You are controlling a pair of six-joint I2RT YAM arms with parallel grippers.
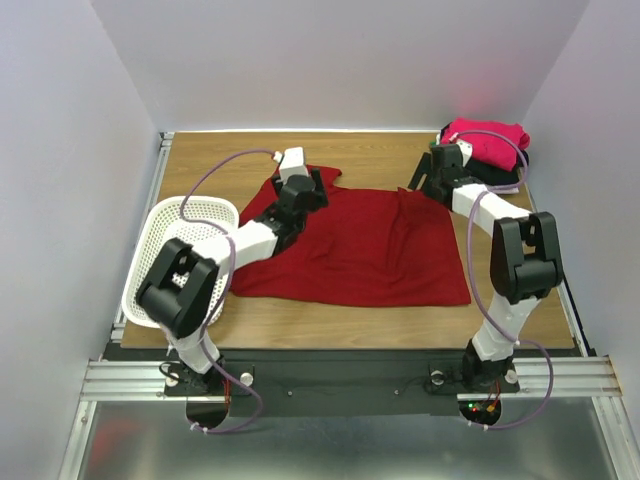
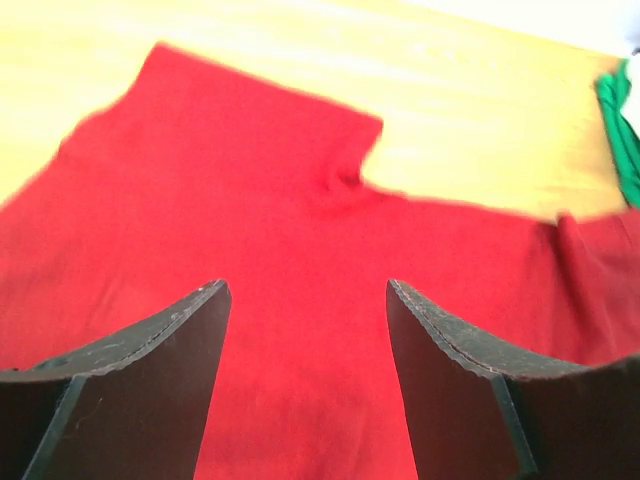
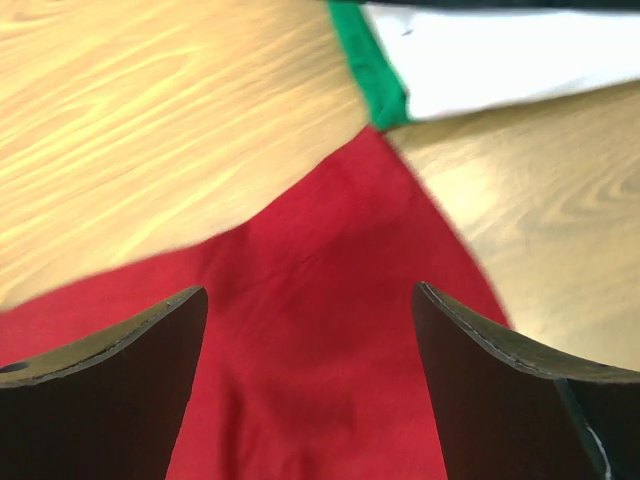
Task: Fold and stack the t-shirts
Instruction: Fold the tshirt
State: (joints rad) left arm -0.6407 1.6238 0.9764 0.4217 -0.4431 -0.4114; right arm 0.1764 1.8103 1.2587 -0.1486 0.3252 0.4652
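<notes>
Landmark: the white perforated plastic basket [image 1: 200, 206] is used as the reference for every position below.
Task item: the large dark red cloth t-shirt [image 1: 370, 250] is spread flat on the wooden table [image 1: 220, 160], just beside the basket on its right in the top view.
Finished stack: a bright pink folded t-shirt [image 1: 490, 138] lies on a black one [image 1: 497, 177], well apart from the basket, at the far corner beyond the red shirt. A green cloth edge [image 3: 370, 60] and a white cloth [image 3: 520, 60] are seen in the right wrist view, the green touching the tip of the red shirt.
Left gripper [image 2: 305, 290]: the jaws are spread apart and nothing is held. It is positioned over the far sleeve area of the red shirt, near the basket.
Right gripper [image 3: 310, 290]: the jaws are spread wide and nothing is held. It is positioned over the red shirt's far corner, on the side remote from the basket.
Handling: the shirt is judged light, limp and non-fragile. Sagging and wrinkling are expected when it is lifted, and a single layer may slip from a shallow pinch.
Grasp points: the two far corners under the jaws are judged suitable, so that the far edge can be carried over evenly.
Stage: the red shirt is judged not yet folded to stack size.
Markings: no brand, label or legible writing is shown.
</notes>
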